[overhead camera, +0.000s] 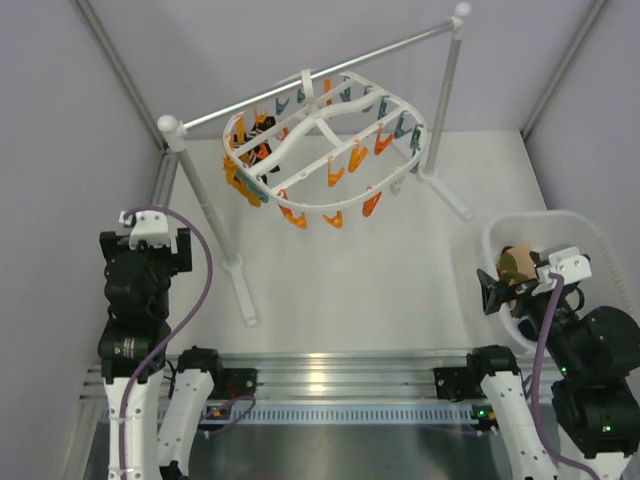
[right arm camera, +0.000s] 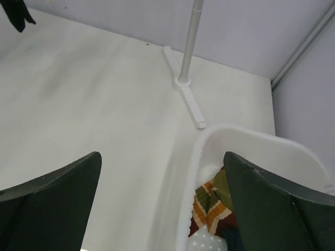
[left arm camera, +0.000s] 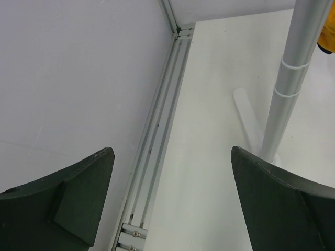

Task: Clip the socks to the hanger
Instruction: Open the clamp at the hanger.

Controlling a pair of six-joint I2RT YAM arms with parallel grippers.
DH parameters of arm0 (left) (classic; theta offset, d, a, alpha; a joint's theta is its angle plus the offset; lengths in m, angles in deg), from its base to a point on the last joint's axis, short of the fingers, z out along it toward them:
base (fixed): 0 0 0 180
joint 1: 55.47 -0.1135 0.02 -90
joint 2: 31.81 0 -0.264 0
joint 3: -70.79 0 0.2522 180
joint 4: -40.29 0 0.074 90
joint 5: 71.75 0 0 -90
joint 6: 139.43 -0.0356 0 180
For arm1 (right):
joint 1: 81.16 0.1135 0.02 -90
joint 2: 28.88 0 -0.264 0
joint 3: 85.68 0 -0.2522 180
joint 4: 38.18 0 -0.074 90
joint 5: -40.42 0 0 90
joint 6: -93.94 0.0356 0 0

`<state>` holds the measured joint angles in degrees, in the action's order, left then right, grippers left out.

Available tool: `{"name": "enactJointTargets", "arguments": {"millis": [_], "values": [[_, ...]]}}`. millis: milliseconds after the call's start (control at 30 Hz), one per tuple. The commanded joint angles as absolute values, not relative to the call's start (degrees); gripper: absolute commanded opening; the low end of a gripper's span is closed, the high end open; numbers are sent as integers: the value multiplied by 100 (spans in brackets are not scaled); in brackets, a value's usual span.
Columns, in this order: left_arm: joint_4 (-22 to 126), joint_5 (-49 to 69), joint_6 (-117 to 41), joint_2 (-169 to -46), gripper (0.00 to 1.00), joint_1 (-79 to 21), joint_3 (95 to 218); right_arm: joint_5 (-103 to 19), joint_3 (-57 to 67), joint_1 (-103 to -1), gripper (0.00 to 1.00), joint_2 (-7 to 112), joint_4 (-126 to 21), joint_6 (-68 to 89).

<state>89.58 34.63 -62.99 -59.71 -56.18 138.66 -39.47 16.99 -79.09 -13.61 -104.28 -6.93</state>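
The white oval hanger, with orange and teal pegs, hangs from the grey rail at the back. A dark sock hangs at its left side and shows as a dark sock corner in the right wrist view. More socks lie in the white basket: a tan one and a striped one. My right gripper is open and straddles the basket's left rim, holding nothing. My left gripper is open and empty over the table's left edge.
The rail's left post stands just right of my left gripper, its foot on the table. The right post's foot lies beyond the basket. An aluminium frame rail runs along the table's left edge, against the wall.
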Motion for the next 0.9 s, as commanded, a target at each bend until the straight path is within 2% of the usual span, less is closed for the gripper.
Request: {"name": "enactJointTargets", "arguments": {"millis": [0, 133, 167, 267, 467, 667, 800, 867], "values": [[9157, 3329, -6252, -5976, 98, -5661, 14369, -2966, 1622, -7975, 100, -893, -10301, -713], [9447, 2021, -6340, -5915, 97, -5653, 15089, -1691, 2166, -7975, 100, -1067, -9406, -670], [9448, 1470, -6166, -5915, 97, -5653, 15187, -1288, 2315, -7975, 100, -1051, -9247, -591], [9404, 807, -5526, -5950, 97, -5653, 15451, -488, 2421, -7967, 100, -761, -8825, -327], [8579, -1108, -4163, -5748, 93, -5644, 15232, 507, 2896, -7967, 100, -366, -6928, 779], [7489, -2604, -3353, -5660, 91, -5653, 14792, 930, 3283, -7870, 100, 82, -4847, 2001], [6944, -2956, -3009, -5572, 90, -5653, 14459, 554, 3169, -7257, 99, 591, -4754, 1733], [6733, -2974, -2878, -5572, 89, -5653, 14353, -111, 3064, -6467, 96, 733, -4860, 1424]]}}
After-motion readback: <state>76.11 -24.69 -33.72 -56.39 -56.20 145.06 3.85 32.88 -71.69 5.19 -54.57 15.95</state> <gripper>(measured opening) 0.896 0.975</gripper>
